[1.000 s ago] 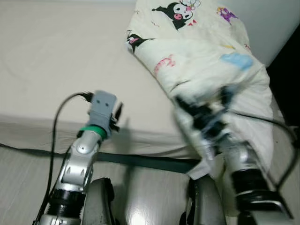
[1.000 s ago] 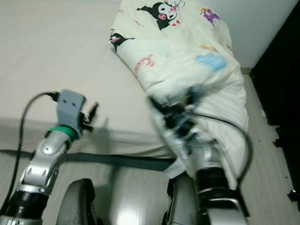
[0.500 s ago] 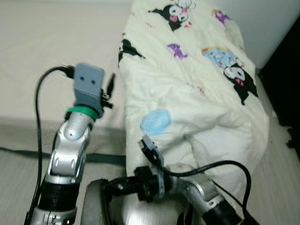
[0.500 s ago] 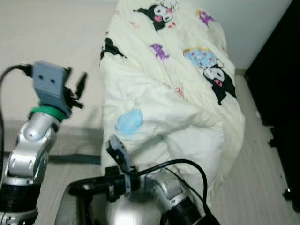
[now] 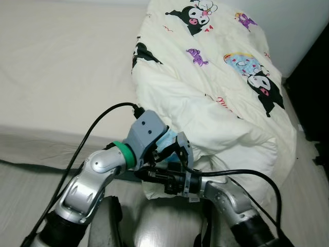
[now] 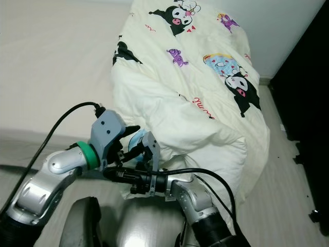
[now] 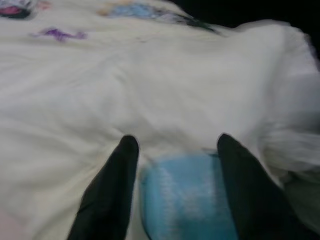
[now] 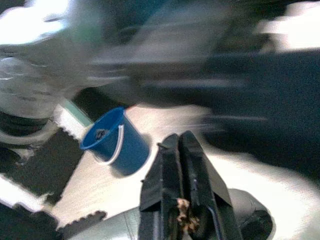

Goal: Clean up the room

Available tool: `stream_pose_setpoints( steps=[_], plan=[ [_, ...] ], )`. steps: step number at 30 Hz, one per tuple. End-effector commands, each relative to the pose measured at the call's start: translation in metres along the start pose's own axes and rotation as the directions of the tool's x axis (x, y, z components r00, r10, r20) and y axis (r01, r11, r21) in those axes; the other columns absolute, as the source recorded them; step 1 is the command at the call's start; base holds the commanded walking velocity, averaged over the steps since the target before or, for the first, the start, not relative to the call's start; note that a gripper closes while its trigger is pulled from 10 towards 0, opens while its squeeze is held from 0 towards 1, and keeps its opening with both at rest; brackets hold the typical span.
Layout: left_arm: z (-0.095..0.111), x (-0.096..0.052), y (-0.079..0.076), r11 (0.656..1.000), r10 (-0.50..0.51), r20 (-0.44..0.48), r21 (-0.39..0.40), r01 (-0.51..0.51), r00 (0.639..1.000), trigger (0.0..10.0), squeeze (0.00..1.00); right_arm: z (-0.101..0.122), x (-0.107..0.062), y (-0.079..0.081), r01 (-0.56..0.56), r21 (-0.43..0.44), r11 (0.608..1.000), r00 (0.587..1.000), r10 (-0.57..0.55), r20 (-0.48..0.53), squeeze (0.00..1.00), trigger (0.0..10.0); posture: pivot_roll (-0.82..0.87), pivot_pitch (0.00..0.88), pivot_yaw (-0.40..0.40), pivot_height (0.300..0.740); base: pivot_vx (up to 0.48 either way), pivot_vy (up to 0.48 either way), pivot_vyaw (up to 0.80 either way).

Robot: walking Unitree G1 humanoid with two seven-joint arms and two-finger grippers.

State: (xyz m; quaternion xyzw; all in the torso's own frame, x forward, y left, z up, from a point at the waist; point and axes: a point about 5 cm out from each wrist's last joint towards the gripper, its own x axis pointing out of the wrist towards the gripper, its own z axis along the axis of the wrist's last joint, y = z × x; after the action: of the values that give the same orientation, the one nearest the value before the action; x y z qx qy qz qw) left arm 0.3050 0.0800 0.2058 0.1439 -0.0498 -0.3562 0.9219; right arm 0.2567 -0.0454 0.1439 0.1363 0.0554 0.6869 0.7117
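STEP: grasp approach on quilt (image 5: 216, 98) | LEFT: left gripper (image 7: 175, 150) spread, fingers flanking quilt's blue patch (image 7: 187, 195) at bed (image 5: 56, 77) edge | RIGHT: right gripper (image 8: 182, 200) pressed together, below left | NEXT: close on fabric fold.

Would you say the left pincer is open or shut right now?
Open: the left pincer has its fingers spread either side of the quilt's blue patch.

A bare cream bed (image 5: 61, 62) stretches across the upper left. Pale wood floor (image 6: 288, 206) runs along its right side, beside a dark piece of furniture (image 6: 313, 77) and a light wall (image 5: 293, 25). A small blue bucket (image 8: 114, 142) with a white handle stands on the floor.
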Motion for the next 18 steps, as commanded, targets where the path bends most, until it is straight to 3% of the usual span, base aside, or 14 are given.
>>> stream_pose_setpoints(
  steps=[1,2,5,6,7,9,10,13,15,17,18],
  plan=[
    [-0.007,-0.002,0.007,0.999,0.052,-0.03,-0.005,-0.053,0.998,10.0,1.0,-0.001,0.005,0.014,-0.067,0.023,0.997,0.998,0.067,0.003,0.0,10.0,0.11,0.151,0.057,0.48,0.0,0.0,0.0],
    [-0.007,-0.002,0.007,0.999,0.052,-0.03,-0.005,-0.053,0.998,10.0,1.0,-0.001,0.005,0.014,-0.067,0.023,0.997,0.998,0.067,0.003,0.0,10.0,0.11,0.151,0.057,0.48,0.0,0.0,0.0],
    [-0.006,-0.001,0.014,0.995,0.097,-0.037,-0.028,-0.098,0.995,10.0,1.0,-0.007,-0.004,0.041,-0.105,0.039,0.994,0.994,0.106,-0.029,0.0,10.0,0.1,0.157,0.05,0.48,0.0,0.0,0.0],
    [-0.006,-0.001,0.014,0.995,0.097,-0.037,-0.028,-0.098,0.995,10.0,1.0,-0.007,-0.004,0.041,-0.105,0.039,0.994,0.994,0.106,-0.029,0.0,10.0,0.1,0.157,0.05,0.48,0.0,0.0,0.0],
    [-0.008,0.0,0.01,0.998,0.063,-0.06,-0.024,-0.065,0.996,10.0,1.0,-0.016,-0.02,0.053,-0.069,0.073,0.995,0.995,0.074,-0.069,0.0,10.0,0.1,0.156,0.045,0.48,0.0,0.0,0.0],
    [-0.009,0.001,0.005,0.999,0.026,-0.071,-0.019,-0.028,0.997,10.0,1.0,-0.02,-0.027,0.055,-0.034,0.085,0.996,0.995,0.042,-0.089,0.0,10.0,0.1,0.156,0.045,0.48,0.0,0.0,0.0],
    [-0.01,0.001,-0.003,0.999,-0.052,-0.086,-0.001,0.052,0.995,10.0,0.0,-0.026,-0.035,0.055,0.009,0.108,0.994,0.994,0.002,-0.106,0.0,10.0,0.09,0.157,0.038,0.48,0.0,0.0,0.0],
    [-0.012,0.0,-0.012,0.991,-0.131,-0.102,0.017,0.133,0.986,10.0,0.0,-0.03,-0.042,0.056,0.047,0.131,0.99,0.992,-0.031,-0.119,0.0,10.0,0.09,0.157,0.038,0.48,0.0,0.0,0.0],
    [-0.011,0.002,-0.021,0.973,-0.227,-0.098,0.021,0.23,0.969,10.0,0.0,-0.04,-0.059,0.057,0.131,0.142,0.981,0.978,-0.105,-0.178,0.0,10.0,0.08,0.158,0.016,0.48,0.0,0.0,0.0],
    [-0.011,0.003,-0.023,0.967,-0.25,-0.095,0.021,0.253,0.964,10.0,0.0,-0.044,-0.066,0.059,0.173,0.144,0.974,0.968,-0.141,-0.207,0.0,10.0,0.08,0.158,0.016,0.48,0.0,0.0,0.0],
    [-0.009,0.007,-0.023,0.97,-0.239,-0.084,0.022,0.242,0.967,10.0,0.0,-0.047,-0.078,0.059,0.244,0.148,0.958,0.95,-0.206,-0.233,0.0,10.0,0.07,0.16,0.004,0.48,0.0,0.0,0.0]
  ],
)
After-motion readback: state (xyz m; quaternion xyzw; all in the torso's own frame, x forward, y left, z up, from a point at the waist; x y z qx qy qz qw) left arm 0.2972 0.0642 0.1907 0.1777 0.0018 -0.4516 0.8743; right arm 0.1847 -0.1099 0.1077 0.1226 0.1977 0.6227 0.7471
